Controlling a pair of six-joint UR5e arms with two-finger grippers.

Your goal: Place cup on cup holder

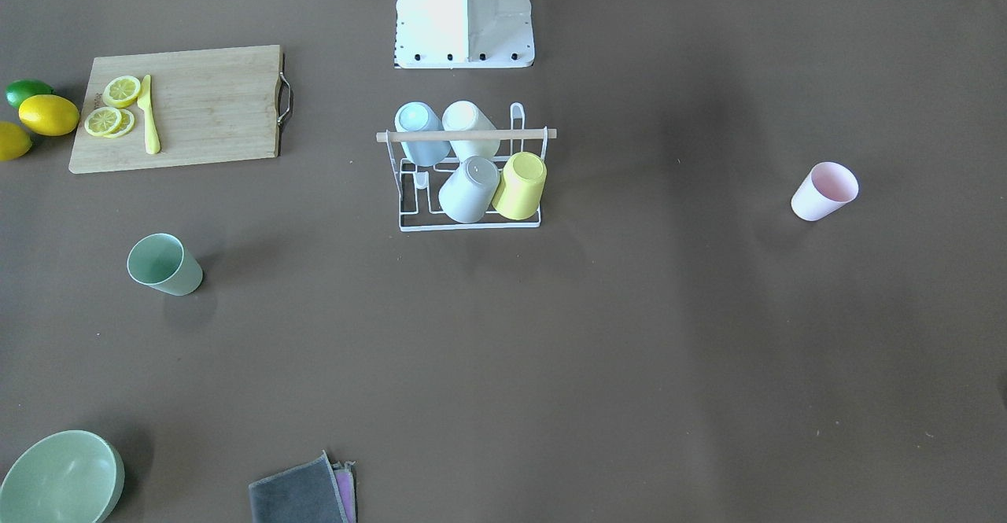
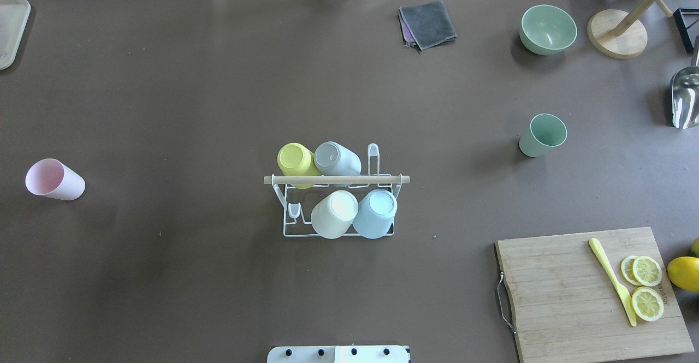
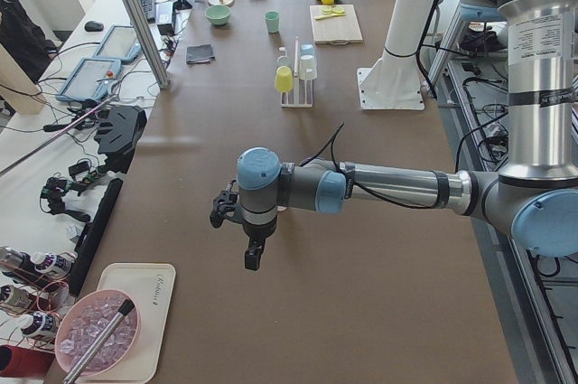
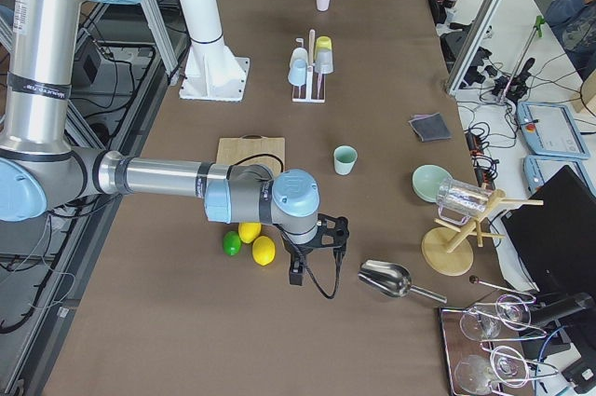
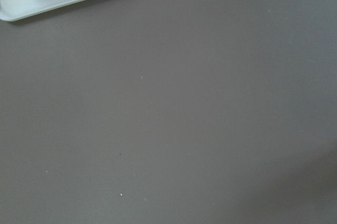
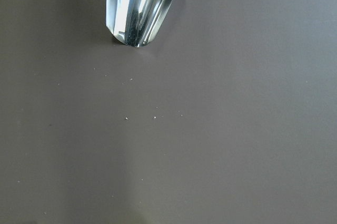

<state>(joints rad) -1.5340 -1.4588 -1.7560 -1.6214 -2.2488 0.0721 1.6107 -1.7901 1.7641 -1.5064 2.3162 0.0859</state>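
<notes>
The cup holder is a white wire rack with a wooden rod, standing mid-table near the robot's base; it also shows in the overhead view. Several cups hang upside down on its prongs, among them a yellow one and a blue one. A pink cup stands upright at the left. A green cup stands at the right. My left gripper hovers over bare table near a white tray. My right gripper hovers beside a metal scoop. Both grippers are open.
A wooden cutting board with lemon slices and a yellow knife lies front right, whole lemons beside it. A green bowl, a grey cloth, a metal scoop and a wooden stand sit far right.
</notes>
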